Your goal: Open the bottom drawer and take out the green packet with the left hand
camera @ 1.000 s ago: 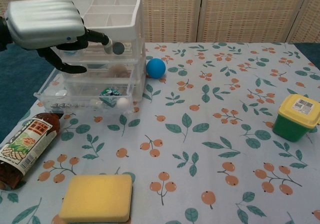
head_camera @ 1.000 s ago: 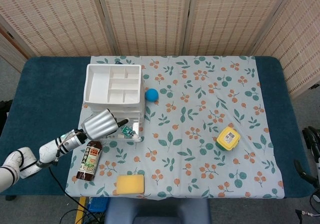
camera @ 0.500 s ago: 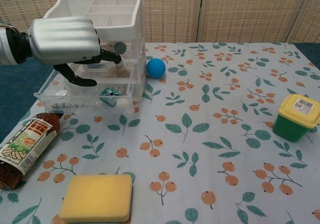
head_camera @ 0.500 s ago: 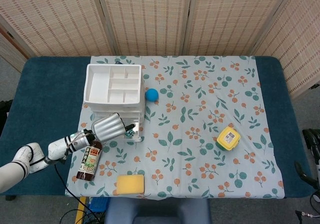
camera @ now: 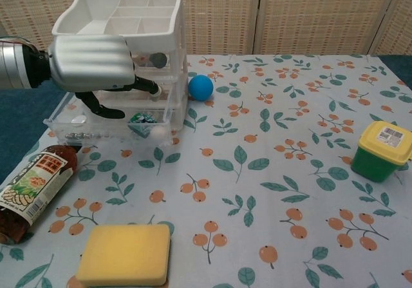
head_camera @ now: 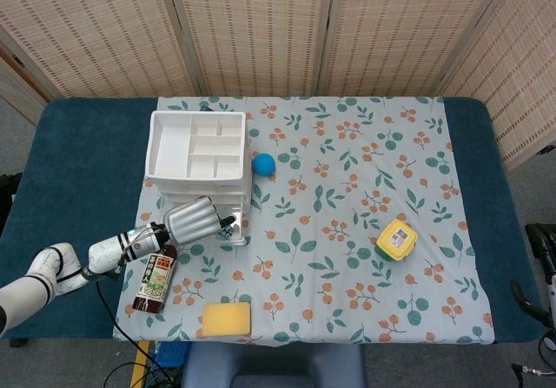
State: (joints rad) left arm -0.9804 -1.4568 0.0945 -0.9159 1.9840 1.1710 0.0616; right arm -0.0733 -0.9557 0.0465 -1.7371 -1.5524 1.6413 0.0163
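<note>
Over the pulled-out bottom drawer (camera: 109, 125), left hand (camera: 90, 62) hovers, fingers (camera: 145, 85) spread, holding nothing. Drawer's open already; green packet (camera: 139, 119) sits inside near the front, so grabbing it is what's left.

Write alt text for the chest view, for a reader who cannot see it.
A robot hand reaches over the pulled-out bottom drawer of a white drawer unit, near a green packet inside. A bottle, yellow sponge, blue ball and yellow-lidded tub lie around.
</note>
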